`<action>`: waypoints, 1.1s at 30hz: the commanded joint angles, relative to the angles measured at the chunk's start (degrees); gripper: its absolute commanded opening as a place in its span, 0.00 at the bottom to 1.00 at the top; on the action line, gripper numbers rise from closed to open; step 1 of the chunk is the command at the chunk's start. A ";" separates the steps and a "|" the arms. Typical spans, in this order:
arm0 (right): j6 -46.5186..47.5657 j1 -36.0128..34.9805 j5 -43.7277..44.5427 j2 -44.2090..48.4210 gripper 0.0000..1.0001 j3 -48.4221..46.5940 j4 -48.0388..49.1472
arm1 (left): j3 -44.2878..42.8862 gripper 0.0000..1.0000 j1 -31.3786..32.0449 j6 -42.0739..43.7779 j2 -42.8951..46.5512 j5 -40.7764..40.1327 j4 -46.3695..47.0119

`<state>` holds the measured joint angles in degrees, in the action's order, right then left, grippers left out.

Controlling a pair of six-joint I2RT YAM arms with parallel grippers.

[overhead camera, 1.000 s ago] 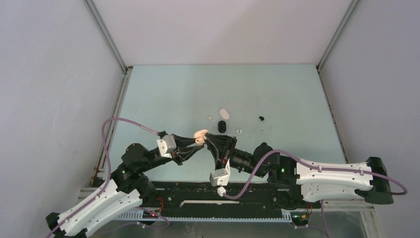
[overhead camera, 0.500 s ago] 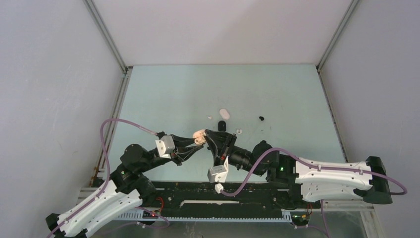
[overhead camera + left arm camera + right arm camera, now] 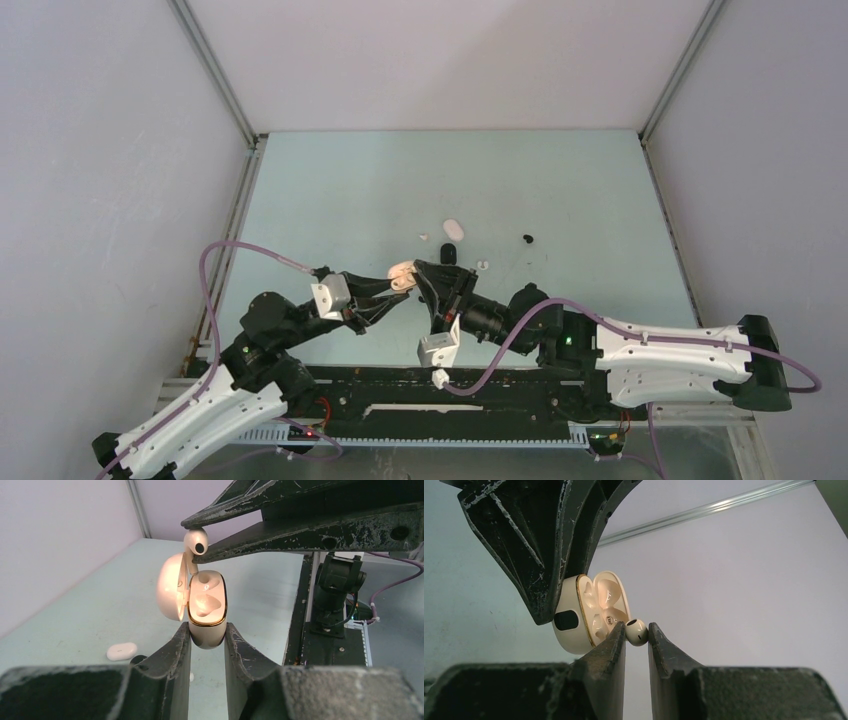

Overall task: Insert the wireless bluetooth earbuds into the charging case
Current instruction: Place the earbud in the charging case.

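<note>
My left gripper (image 3: 207, 636) is shut on the lower body of a beige charging case (image 3: 207, 611), held above the table with its lid (image 3: 169, 587) swung open. In the top view the case (image 3: 403, 271) sits between both arms' fingertips. My right gripper (image 3: 637, 632) is shut on a beige earbud (image 3: 637, 631), pinching its round head. From the left wrist view the earbud (image 3: 196, 540) hangs just above the open case, its stem pointing down beside the lid. The case's moulded cavities (image 3: 604, 607) look empty.
On the table beyond the grippers lie a white case (image 3: 453, 229), a black case (image 3: 449, 256), a small white bud (image 3: 483, 265), a black bud (image 3: 527, 239) and another tiny bud (image 3: 423, 237). The white case (image 3: 121, 651) also shows below the left fingers.
The right arm has shifted slightly left, bringing the earbud closer over the open case. The left arm has barely moved, still holding the case.
</note>
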<state>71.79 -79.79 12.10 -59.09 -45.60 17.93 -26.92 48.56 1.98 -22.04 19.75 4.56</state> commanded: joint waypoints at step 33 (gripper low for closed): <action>-2.21 -0.90 1.97 -0.62 0.09 -4.75 -4.54 | 1.35 0.00 -1.69 0.00 2.16 -0.15 3.82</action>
<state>71.59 -80.88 12.93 -59.33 -47.16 14.06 -25.80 47.44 1.54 -20.99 19.90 5.39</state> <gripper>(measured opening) 0.214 0.279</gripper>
